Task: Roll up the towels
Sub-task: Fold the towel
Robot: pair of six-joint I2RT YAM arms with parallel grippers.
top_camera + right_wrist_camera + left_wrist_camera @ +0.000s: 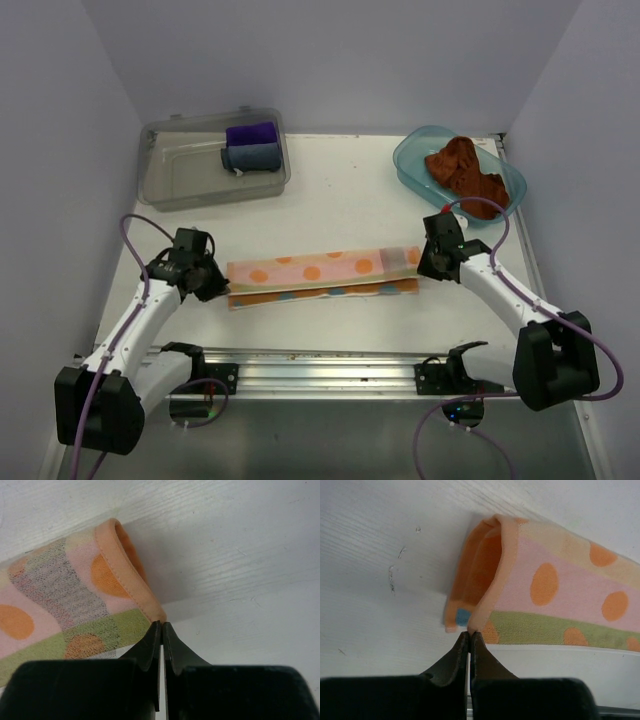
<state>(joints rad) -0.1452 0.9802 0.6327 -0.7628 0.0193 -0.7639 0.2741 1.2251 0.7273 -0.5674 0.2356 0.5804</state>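
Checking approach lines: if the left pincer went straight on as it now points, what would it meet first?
The patterned towel: the left pincer, shut, sits at its corner hem, aimed into the fold. Whether it already pinches cloth is unclear.

A long folded towel [322, 277] lies across the middle of the table [340, 200], running left to right. The left gripper [224, 290] sits at its left end and the right gripper [422, 263] at its right end, each at the near corner. At the far left stands a box [165, 185] with two rolled cloths [252, 157] in its right end, one behind the other. At the far right a tub [408, 165] holds a crumpled towel [465, 172]. A rail [320, 362] runs along the near edge.
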